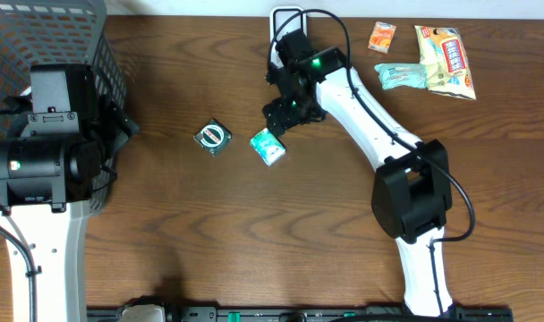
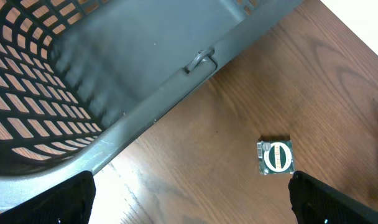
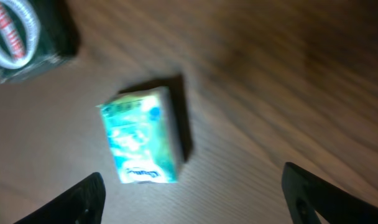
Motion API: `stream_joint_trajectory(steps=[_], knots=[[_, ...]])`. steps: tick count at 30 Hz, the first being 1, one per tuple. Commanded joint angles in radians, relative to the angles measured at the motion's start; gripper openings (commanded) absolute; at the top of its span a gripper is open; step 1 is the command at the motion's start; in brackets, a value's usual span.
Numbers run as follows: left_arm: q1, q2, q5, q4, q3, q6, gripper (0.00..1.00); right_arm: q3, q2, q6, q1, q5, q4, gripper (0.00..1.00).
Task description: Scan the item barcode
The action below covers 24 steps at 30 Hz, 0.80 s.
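Note:
A small teal packet (image 1: 267, 146) lies flat on the wooden table, free of both grippers. In the right wrist view the teal packet (image 3: 139, 137) is blurred and sits just ahead of the left finger. My right gripper (image 1: 281, 121) hovers just behind it, and the right gripper (image 3: 192, 199) is open but closing, with nothing held between its fingers. A dark green square item (image 1: 213, 136) with a white oval label lies to the packet's left, and this green item (image 2: 275, 157) also shows near my left gripper (image 2: 189, 199), which is open and holds nothing. No barcode is legible.
A grey mesh basket (image 1: 21, 40) fills the far left corner, its rim (image 2: 176, 81) close ahead of the left gripper. Several snack packets (image 1: 437, 58) lie at the back right. A white item with a black outline lies at the back edge behind the right arm.

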Motion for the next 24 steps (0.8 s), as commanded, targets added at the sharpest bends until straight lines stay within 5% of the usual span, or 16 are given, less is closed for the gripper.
stream_joint_trajectory(steps=[1,11,17,24], knots=[[0.007,0.0,-0.01,-0.003,0.006,-0.005,0.98,-0.008,0.075,-0.129,0.001,-0.216,0.011,0.78],[0.007,0.0,-0.01,-0.003,0.006,-0.005,0.98,-0.011,0.163,-0.167,-0.042,-0.406,0.01,0.63],[0.007,0.0,-0.01,-0.003,0.006,-0.005,0.98,-0.025,0.164,-0.167,-0.042,-0.397,0.009,0.31],[0.007,0.0,-0.01,-0.002,0.006,-0.005,0.98,-0.056,0.164,-0.162,-0.04,-0.357,0.021,0.41]])
